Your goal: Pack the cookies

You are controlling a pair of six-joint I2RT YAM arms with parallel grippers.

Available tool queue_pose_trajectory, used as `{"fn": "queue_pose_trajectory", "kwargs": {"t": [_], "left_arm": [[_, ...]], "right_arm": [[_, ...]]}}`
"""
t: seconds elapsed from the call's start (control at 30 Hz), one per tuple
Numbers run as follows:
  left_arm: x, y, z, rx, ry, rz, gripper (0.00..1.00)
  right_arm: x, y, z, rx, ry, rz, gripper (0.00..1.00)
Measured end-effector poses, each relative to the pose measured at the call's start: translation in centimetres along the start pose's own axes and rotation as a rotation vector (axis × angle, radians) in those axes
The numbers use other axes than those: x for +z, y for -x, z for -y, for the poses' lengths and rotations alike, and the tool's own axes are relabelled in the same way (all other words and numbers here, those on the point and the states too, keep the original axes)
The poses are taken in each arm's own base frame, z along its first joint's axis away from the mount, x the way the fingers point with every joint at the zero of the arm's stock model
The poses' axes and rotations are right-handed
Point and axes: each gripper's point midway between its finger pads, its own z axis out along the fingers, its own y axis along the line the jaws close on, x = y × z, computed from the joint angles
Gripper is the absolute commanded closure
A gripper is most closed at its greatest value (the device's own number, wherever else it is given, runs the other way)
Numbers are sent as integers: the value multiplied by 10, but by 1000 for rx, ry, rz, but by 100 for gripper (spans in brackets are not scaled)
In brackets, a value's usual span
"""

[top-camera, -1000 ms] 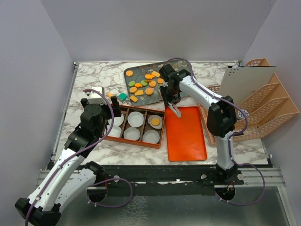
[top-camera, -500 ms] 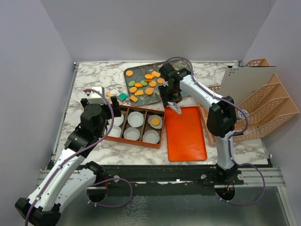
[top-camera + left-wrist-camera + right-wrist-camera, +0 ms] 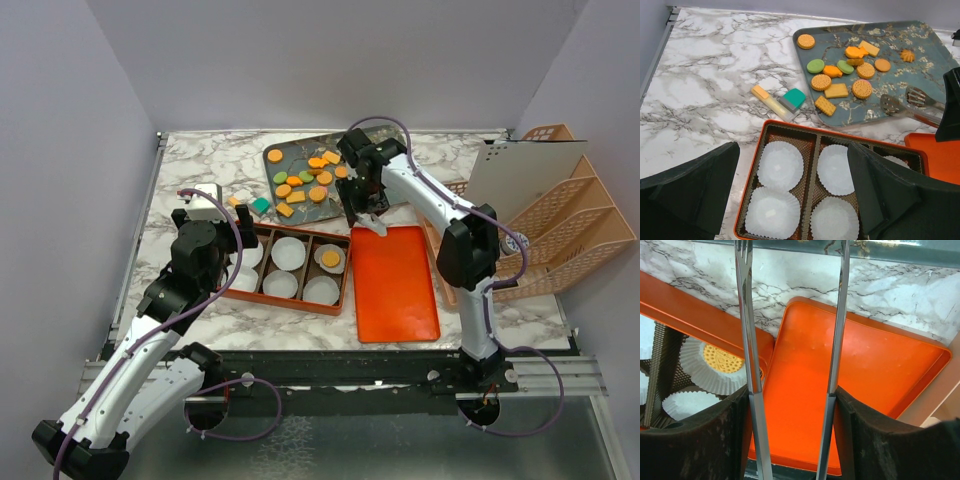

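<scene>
Several cookies point(image 3: 305, 180), mostly orange with a few green, lie on a blue-grey tray point(image 3: 276, 153) at the back; the left wrist view shows them too point(image 3: 850, 75). An orange box point(image 3: 290, 303) holds white paper cups, and one cup holds a round orange cookie point(image 3: 329, 258), also in the right wrist view point(image 3: 722, 359). My right gripper point(image 3: 362, 205), part open, holds metal tongs point(image 3: 747, 340), whose empty tips hang over the gap between the tray and the orange lid point(image 3: 855, 380). My left gripper point(image 3: 795, 200) is open and empty above the box's left cups.
The flat orange lid point(image 3: 395, 285) lies right of the box. A teal block point(image 3: 792, 98) and a yellow stick point(image 3: 767, 100) lie on the marble between tray and box. Peach wire racks point(image 3: 570, 225) and a white panel point(image 3: 520, 170) stand at the right.
My right gripper has moved the tongs a little up. The left arm has not moved.
</scene>
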Motion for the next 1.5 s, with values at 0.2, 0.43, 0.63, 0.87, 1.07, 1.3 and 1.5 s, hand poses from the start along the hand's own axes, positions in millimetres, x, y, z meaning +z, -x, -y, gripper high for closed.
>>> {"fn": "queue_pose_trajectory", "kwargs": {"t": [0.2, 0.43, 0.63, 0.87, 1.07, 1.3, 1.5], "left_arm": [[0, 0, 0, -1, 0, 1, 2], [0, 1, 0, -1, -1, 3, 2], [0, 1, 0, -1, -1, 4, 2], [0, 1, 0, -1, -1, 4, 2], [0, 0, 2, 1, -8, 2, 2], [-1, 0, 6, 8, -18, 1, 2], [-1, 0, 6, 9, -21, 1, 2]], "right_arm": [[14, -7, 1, -1, -10, -46, 38], [16, -7, 1, -2, -15, -63, 40], [11, 0, -3, 1, 8, -48, 40], [16, -2, -8, 40, 39, -72, 44], [16, -6, -9, 73, 35, -92, 45], [15, -14, -8, 99, 25, -125, 47], [16, -13, -9, 106, 25, -128, 48]]}}
